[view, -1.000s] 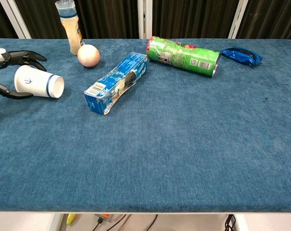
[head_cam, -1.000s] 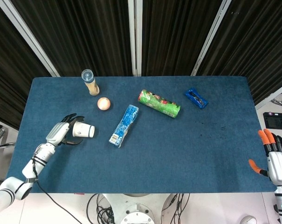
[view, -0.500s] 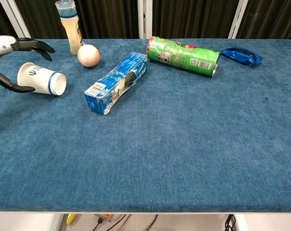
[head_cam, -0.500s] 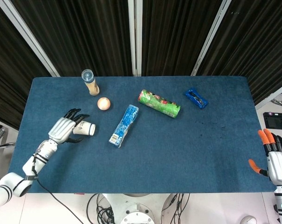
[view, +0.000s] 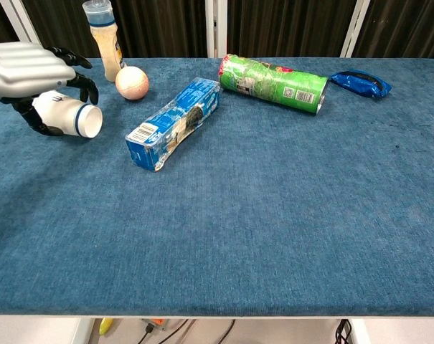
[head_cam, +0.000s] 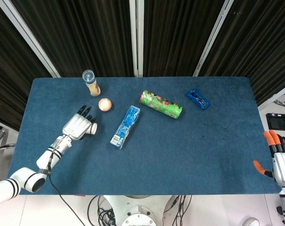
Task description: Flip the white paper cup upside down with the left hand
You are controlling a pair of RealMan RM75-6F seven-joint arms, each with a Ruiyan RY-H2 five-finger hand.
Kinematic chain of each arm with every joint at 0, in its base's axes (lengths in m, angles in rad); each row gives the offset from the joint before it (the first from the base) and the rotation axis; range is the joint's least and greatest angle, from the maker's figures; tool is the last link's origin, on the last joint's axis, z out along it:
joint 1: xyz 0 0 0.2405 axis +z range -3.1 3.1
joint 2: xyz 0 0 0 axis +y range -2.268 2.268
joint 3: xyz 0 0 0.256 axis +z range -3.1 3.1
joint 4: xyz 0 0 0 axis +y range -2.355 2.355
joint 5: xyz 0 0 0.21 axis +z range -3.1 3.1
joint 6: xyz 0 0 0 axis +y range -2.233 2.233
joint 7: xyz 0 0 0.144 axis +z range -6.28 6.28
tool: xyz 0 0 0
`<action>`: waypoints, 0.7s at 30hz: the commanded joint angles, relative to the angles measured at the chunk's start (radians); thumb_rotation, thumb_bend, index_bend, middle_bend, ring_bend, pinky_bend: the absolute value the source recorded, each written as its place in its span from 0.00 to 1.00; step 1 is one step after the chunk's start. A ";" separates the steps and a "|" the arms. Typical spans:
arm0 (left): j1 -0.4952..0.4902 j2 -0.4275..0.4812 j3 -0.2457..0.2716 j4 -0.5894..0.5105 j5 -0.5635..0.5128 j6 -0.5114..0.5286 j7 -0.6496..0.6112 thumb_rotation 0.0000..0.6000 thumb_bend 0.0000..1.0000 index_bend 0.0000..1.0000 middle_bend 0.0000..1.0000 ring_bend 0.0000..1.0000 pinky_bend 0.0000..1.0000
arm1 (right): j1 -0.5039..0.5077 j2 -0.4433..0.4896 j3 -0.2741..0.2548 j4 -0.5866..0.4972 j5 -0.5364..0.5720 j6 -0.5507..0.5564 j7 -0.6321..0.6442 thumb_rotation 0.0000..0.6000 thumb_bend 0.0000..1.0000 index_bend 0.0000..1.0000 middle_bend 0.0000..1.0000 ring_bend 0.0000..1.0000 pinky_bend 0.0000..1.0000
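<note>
Chest view, upper left: left hand [view: 31, 72] gripped the white paper cup [view: 72, 117], lying sideways on the blue table [view: 274, 215]; right hand [head_cam: 280, 162] held open at lower right of the head view

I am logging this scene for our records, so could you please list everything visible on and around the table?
paper cup: 1, white with a blue band, on its side at the table's left, gripped by the left hand
bottle: 1, beige with a clear cap, upright, far left
ball: 1, pink, beside the bottle
blue packet: 1, lying centre-left
canister: 1, green, lying centre
blue wrapper: 1, far right
table: 1, blue cloth
left hand: silver, fingers around the cup
right hand: white, orange fingertips, off the table's right edge
</note>
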State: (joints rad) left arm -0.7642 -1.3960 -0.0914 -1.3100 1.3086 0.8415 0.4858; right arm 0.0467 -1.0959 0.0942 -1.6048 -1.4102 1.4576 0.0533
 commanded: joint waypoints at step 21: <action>0.068 -0.016 -0.081 -0.077 0.006 0.166 -0.500 1.00 0.22 0.42 0.42 0.09 0.06 | 0.011 -0.006 0.001 0.005 0.018 -0.029 -0.003 1.00 0.19 0.00 0.00 0.00 0.00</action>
State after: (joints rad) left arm -0.7470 -1.4016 -0.1442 -1.3923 1.2648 0.9451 0.2423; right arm 0.0575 -1.1019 0.0952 -1.5998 -1.3924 1.4285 0.0505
